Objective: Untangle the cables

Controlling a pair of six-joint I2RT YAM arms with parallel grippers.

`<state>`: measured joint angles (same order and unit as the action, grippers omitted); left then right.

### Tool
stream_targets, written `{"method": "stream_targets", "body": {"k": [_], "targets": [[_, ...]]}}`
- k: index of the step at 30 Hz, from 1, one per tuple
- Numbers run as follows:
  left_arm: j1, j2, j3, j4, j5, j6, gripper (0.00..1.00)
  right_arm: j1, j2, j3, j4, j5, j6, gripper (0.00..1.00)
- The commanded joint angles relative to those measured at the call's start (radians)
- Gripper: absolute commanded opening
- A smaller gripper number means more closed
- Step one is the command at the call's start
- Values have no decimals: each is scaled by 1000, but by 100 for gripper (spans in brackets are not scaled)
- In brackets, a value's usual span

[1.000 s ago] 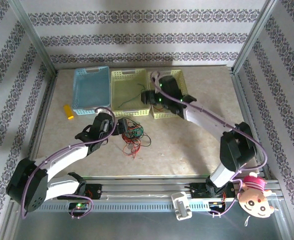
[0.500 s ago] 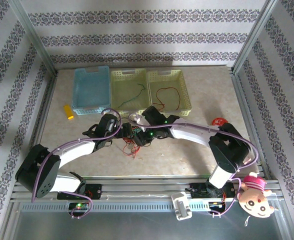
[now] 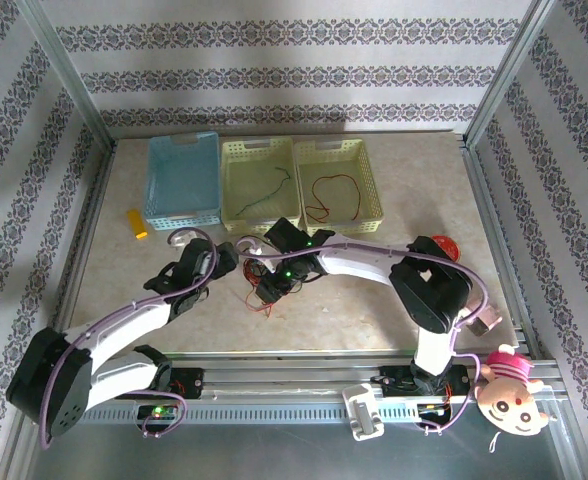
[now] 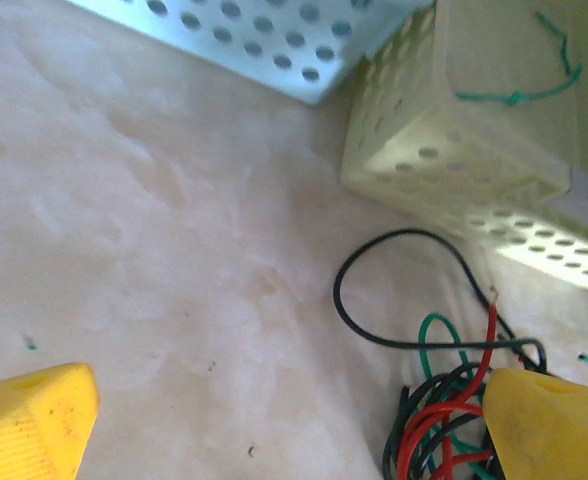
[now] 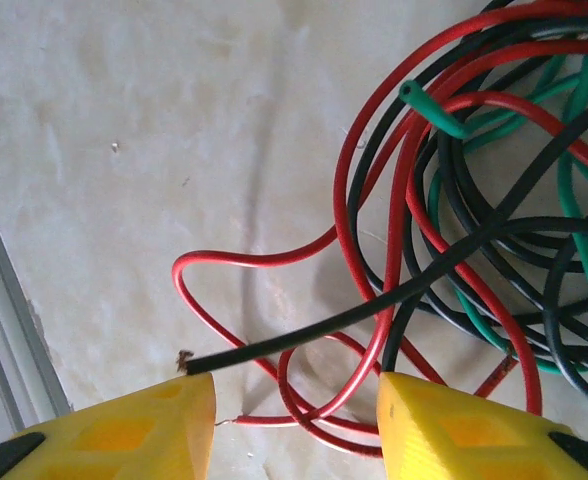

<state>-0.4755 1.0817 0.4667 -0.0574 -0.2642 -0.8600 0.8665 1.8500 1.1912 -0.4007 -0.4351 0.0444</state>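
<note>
Item 1, sorted: one green cable (image 3: 270, 186) lay in the middle yellow basket (image 3: 257, 147); one red cable (image 3: 332, 192) lay in the right yellow basket (image 3: 372, 195).

Item 2, unsorted: a knot (image 5: 442, 116) of red, green and black cables sat on the table (image 3: 354, 310), just in front of the baskets.

Item 3: right gripper (image 5: 294, 430), low at the knot's edge, jaws part-way apart. A black end and a red loop lay between them; nothing was clamped, as far as I could judge.

Item 4: left gripper (image 4: 294, 430), jaws wide apart and empty, beside the knot.

Assessment: two cables were out, and I judged most of the work was left.
</note>
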Motion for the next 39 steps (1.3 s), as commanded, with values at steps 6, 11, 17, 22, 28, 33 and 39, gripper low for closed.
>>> {"method": "stream_targets", "body": {"k": [6, 11, 17, 22, 28, 33, 39], "targets": [[17, -65, -9, -39, -46, 7, 100, 3, 75, 56, -35, 0, -4, 46], [15, -38, 1, -6, -3, 32, 100, 15, 119, 77, -30, 52, -1, 28], [15, 35, 30, 33, 103, 87, 99, -39, -46, -16, 78, 12, 39, 10], [15, 133, 70, 111, 255, 153, 99, -106, -196, -67, 84, -74, 41, 10], [13, 242, 114, 206, 396, 188, 98, -187, -341, -124, 98, -147, 92, 11], [-1, 324, 137, 267, 461, 199, 95, -219, -453, -139, 128, -149, 132, 10], [-23, 440, 190, 271, 486, 222, 89, -255, -577, -137, 187, -107, 183, 8]]}}
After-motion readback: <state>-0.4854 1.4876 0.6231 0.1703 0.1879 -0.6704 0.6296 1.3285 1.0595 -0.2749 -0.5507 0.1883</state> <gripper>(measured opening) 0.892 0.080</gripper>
